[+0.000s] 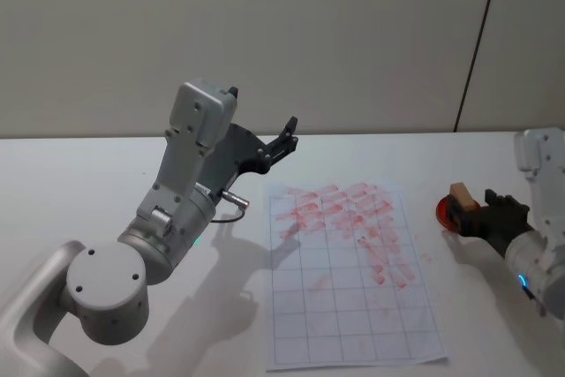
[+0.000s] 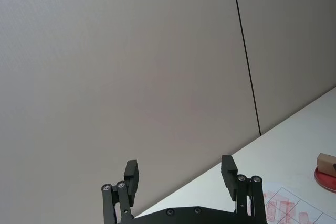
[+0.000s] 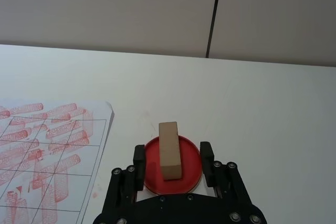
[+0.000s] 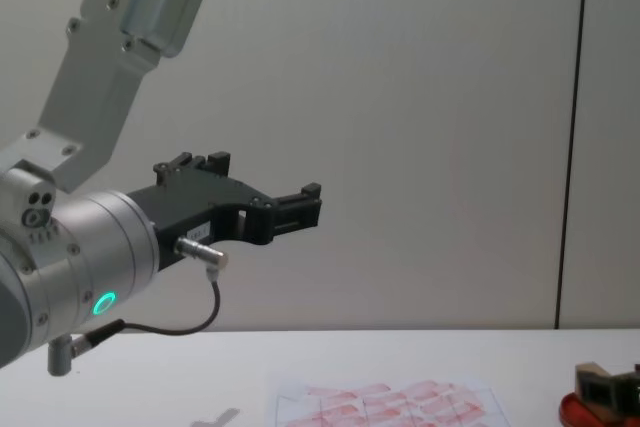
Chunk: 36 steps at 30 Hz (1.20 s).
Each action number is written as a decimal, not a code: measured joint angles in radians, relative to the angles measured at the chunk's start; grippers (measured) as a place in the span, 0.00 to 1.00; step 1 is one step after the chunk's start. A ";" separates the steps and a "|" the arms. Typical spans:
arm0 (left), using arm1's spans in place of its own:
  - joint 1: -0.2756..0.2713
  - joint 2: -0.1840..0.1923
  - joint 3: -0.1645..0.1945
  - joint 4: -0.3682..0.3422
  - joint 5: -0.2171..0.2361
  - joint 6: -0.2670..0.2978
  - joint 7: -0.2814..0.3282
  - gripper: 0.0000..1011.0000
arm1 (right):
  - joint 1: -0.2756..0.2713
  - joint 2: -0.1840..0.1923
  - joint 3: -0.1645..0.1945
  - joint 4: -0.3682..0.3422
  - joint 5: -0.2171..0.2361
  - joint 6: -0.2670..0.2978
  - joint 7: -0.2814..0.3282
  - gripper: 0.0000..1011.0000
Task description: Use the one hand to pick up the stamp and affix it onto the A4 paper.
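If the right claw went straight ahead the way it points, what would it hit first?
Most likely the stamp, resting on the red ink pad, flanked by the right claw's open fingers; nothing else shows in the way.

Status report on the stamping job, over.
Left gripper open, raised, empty. Right gripper open, straddling the stamp, not touching. Stamp on the red ink pad, right of the A4 paper. Nothing in the way.

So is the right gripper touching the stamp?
Apart. The right wrist view shows the stamp standing between the open fingers of the right gripper, red ink pad visible on both sides.
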 joint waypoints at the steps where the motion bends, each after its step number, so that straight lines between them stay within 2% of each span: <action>1: 0.000 0.000 0.000 0.000 0.000 0.000 0.000 0.99 | 0.001 -0.001 0.000 0.003 -0.001 0.000 0.000 0.59; 3: 0.000 0.000 0.000 0.000 0.000 0.000 0.000 0.99 | 0.004 -0.002 0.000 0.007 -0.002 -0.001 0.000 0.55; 4: 0.000 0.000 0.000 0.000 0.000 0.000 0.000 0.99 | 0.005 -0.003 0.000 0.012 -0.003 -0.001 0.001 0.50; 11: 0.000 0.000 0.000 0.000 0.000 0.000 0.000 0.99 | 0.015 -0.009 0.000 0.034 -0.011 -0.004 0.004 0.28; 14: 0.000 0.000 0.000 0.000 0.000 0.000 0.000 0.99 | 0.019 -0.012 0.000 0.042 -0.016 -0.005 0.006 0.22; 36: 0.000 0.000 0.000 0.000 0.000 0.000 0.000 0.99 | 0.040 -0.029 -0.002 0.084 -0.027 0.002 0.012 0.21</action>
